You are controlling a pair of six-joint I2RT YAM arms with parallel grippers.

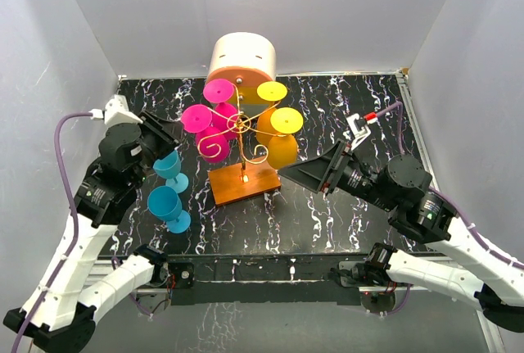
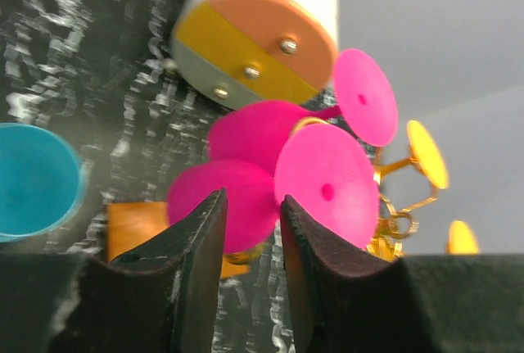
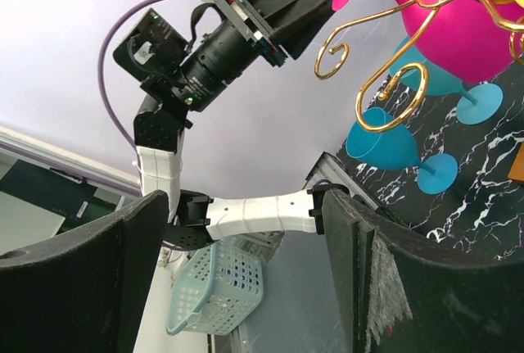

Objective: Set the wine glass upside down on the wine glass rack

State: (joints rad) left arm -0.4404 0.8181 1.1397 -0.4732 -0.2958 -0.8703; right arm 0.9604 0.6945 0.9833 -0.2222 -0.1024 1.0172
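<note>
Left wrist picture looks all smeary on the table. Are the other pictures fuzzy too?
Left wrist view: the marbled table is streaked with blur, the pink glasses only soft. Top external view: sharp and evenly lit. Right wrist view: the gold rack is crisp, the near dark fingers are soft.

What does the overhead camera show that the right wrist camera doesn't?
Of the two, only the overhead view shows the cream-and-orange cylinder behind the wine glass rack. Only the right wrist view shows a pale basket outside the work area, between its own open fingers. Both show the rack's gold scrolls, hanging pink glasses, two teal glasses standing on the table, and the left arm.
</note>
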